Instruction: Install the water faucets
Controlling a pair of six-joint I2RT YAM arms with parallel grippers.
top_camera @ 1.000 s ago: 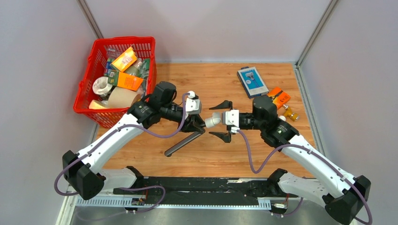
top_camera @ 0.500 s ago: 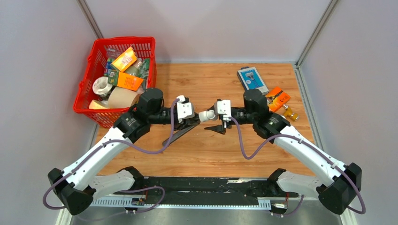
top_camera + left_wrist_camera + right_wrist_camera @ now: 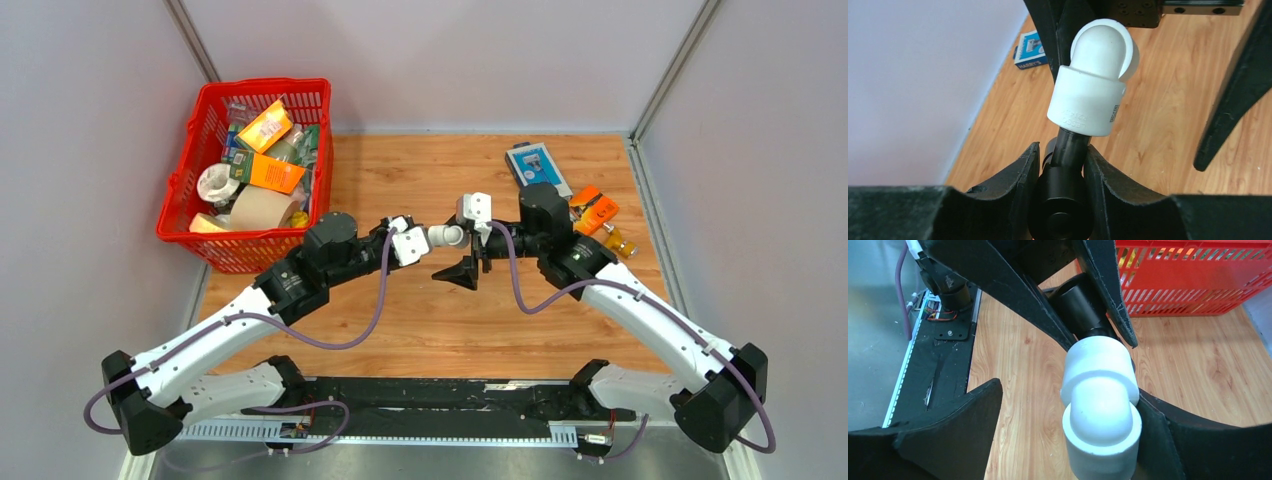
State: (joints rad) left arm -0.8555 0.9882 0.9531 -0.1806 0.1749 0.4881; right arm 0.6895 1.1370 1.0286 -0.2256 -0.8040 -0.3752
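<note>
Bench (image 3: pixel 420 320) of orange-brown wood fills the middle of the top view, walled in pale grey on three sides. Red basket (image 3: pixel 178 190), full of cartons and tape rolls, stands at its upper left corner. Both arms reach in from the bottom of the frame, the left arm (image 3: pixel 215 335) and the right arm (image 3: pixel 640 310), and meet just above the centre, raised off the wood.

The left jaws are clamped on the dark faucet (image 3: pixel 1063 190): in the left wrist view its two fingers (image 3: pixel 1020 175) press on either side of the black body. The faucet's long axis runs from the bottom of that frame upward, leaning slightly right. Its thinner end goes into the socket of the white elbow fitting (image 3: pixel 1093 85). Most of the rod is hidden behind the jaws. In the top view the elbow fitting (image 3: pixel 445 236) lies roughly left to right between the two wrists.

The right jaws stand wide apart around the fitting. In the right wrist view the elbow (image 3: pixel 1100 410) sits against the finger (image 3: pixel 1173 440) at the right of the frame, well apart from the other.

Blue box (image 3: pixel 537 170) lies at the upper right of the bench, with an orange piece (image 3: pixel 595 207) and a small amber bottle (image 3: pixel 618 242) beside the right arm.
</note>
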